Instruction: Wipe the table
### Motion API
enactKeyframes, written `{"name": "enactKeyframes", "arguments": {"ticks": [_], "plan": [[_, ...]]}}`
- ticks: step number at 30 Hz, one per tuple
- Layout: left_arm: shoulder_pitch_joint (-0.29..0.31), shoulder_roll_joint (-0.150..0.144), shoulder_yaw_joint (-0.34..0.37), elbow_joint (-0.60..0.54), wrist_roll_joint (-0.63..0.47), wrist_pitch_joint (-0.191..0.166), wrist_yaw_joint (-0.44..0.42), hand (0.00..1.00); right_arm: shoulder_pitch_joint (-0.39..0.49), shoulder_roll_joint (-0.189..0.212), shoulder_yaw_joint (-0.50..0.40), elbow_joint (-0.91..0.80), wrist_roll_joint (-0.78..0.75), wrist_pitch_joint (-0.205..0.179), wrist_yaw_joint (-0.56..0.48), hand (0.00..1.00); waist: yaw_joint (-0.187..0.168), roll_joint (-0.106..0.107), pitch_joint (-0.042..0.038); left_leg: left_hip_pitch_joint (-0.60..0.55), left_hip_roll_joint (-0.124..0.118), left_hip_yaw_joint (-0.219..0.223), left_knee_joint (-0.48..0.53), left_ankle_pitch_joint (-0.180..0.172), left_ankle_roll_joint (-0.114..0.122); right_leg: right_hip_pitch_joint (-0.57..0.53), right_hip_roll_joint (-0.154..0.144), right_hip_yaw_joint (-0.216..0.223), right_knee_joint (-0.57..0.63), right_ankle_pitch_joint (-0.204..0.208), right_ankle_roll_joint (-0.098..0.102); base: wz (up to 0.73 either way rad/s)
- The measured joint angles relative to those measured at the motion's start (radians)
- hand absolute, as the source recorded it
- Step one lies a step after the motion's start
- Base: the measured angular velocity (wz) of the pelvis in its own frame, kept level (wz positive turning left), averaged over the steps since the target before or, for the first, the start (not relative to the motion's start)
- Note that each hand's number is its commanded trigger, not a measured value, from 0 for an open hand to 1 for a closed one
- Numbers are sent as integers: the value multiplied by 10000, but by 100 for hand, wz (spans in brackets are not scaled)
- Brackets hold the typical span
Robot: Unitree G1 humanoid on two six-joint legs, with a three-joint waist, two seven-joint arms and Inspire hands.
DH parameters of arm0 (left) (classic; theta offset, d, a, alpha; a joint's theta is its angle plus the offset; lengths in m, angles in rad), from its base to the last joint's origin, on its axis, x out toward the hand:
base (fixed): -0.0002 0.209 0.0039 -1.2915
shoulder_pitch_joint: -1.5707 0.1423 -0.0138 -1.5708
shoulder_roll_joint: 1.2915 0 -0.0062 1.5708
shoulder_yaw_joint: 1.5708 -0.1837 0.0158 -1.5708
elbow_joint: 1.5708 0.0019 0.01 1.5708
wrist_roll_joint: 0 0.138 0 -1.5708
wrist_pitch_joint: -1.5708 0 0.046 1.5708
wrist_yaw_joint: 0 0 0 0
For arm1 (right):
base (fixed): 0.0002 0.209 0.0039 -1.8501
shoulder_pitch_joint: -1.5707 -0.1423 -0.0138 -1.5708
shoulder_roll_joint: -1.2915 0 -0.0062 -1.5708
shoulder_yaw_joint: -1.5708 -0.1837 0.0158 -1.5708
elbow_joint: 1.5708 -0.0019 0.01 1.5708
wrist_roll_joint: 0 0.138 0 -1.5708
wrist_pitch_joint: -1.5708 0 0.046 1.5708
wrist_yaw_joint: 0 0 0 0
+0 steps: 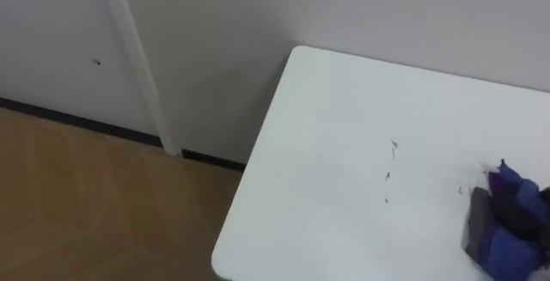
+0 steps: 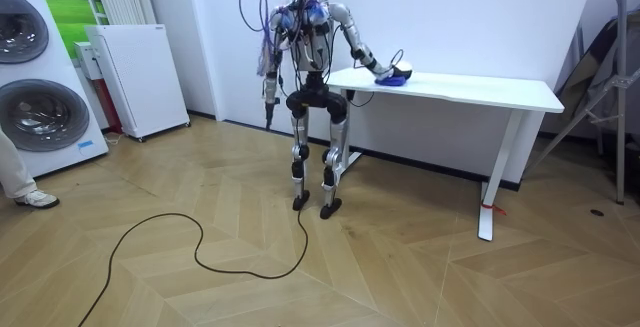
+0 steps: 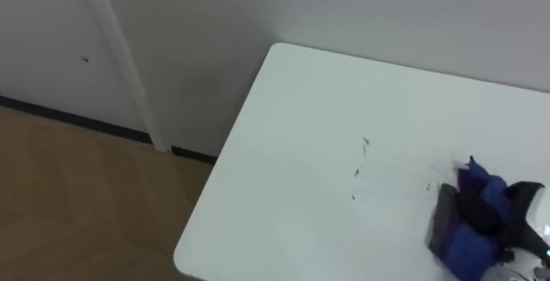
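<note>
Your robot's right hand (image 1: 524, 212) lies on the blue cloth (image 1: 509, 180), low at the right of the eye views. You cannot tell if it grips the cloth or just presses on it. The cloth sits on the white counter (image 1: 326, 143), near some small dark marks (image 1: 388, 174). The left hand (image 2: 268, 117) hangs by the robot's side. The robot stands at the counter's end, by the wall (image 1: 215, 49).
</note>
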Motion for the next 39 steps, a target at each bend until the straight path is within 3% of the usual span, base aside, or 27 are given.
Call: {"name": "enactKeyframes", "arguments": {"ticks": [3, 4, 7, 11, 17, 22, 25, 30, 32, 35, 37, 39], "plan": [[-226, -84, -335, 64, 18, 55, -18, 0, -308, 616, 1117, -1343, -925, 507, 511, 100, 205, -33, 48, -195, 73, -94, 18, 20, -48, -264, 34, 1, 135, 98, -94, -42], [-357, -130, -429, 142, 6, 69, -16, 0, -659, 791, 1825, -1542, -1153, 583, 694, 100, 352, -24, 116, -205, 90, -134, 19, 28, -61, -332, 52, 18, 140, 131, -114, -35], [-477, -177, -522, -129, -3, 111, -18, 0, -1285, 999, 2999, -2168, -1900, 760, 1382, 100, 503, -41, 200, -304, 73, -282, 15, 31, -69, -435, 46, -45, 87, 124, -113, 5], [-406, -184, -723, -445, -192, 206, -2, 0, -1604, 1036, 3530, -2412, -1959, 733, 1662, 100, 639, -52, 224, -413, -9, -415, -49, 32, -66, -528, 27, -181, 48, 91, -52, 18], [102, -107, -644, -552, -166, 356, 107, 0, -1058, 951, 3270, -2137, -1806, 63, 879, 100, 353, -79, 180, -430, -97, -576, -41, 32, -60, -396, -57, -404, -2, 75, -19, 19], [298, -11, -196, -578, -78, 354, 205, 0, -2, 888, 1896, -1313, -1094, -874, -290, 100, -104, -93, 5, -317, -238, -500, -39, 53, -5, 45, -216, -654, -149, -26, 150, 37], [442, 45, 152, -864, -69, 353, 216, 0, 451, 842, 1112, -952, -481, -1131, -562, 100, -214, -97, -8, -227, -261, -519, -35, 50, 77, 270, -276, -838, -228, -50, 196, 18], [414, 11, 133, -1051, -89, 351, 191, 0, 659, 850, 755, -807, 85, -1131, -521, 100, -325, -20, -41, -185, -266, -565, 54, 41, 147, 435, -308, -843, -263, -77, 249, 5], [276, -84, 111, -1043, -118, 350, 194, 0, 580, 873, 864, -801, 84, -1014, -418, 100, -313, 2, -49, -161, -265, -565, 95, 39, 149, 441, -292, -807, -276, -79, 248, 0], [-13, -337, -92, -972, -168, 345, 264, 0, 217, 1046, 1063, -1079, 80, -546, -118, 100, -243, 51, -47, -159, -246, -465, 140, 39, 146, 363, -250, -720, -200, -63, 217, -19], [-376, -582, -297, -693, -174, 340, 303, 0, -9, 1358, 1298, -1653, -151, 210, 425, 100, 61, 79, -29, -179, -140, -320, 126, 10, 96, 205, -175, -555, -80, -8, 141, -52], [-603, -741, -324, -319, -171, 334, 299, 0, -211, 1489, 1832, -2145, -577, 605, 973, 100, 257, 75, -6, -219, -66, -339, 160, -22, 43, 126, -118, -607, -59, 53, 90, -51]]}}
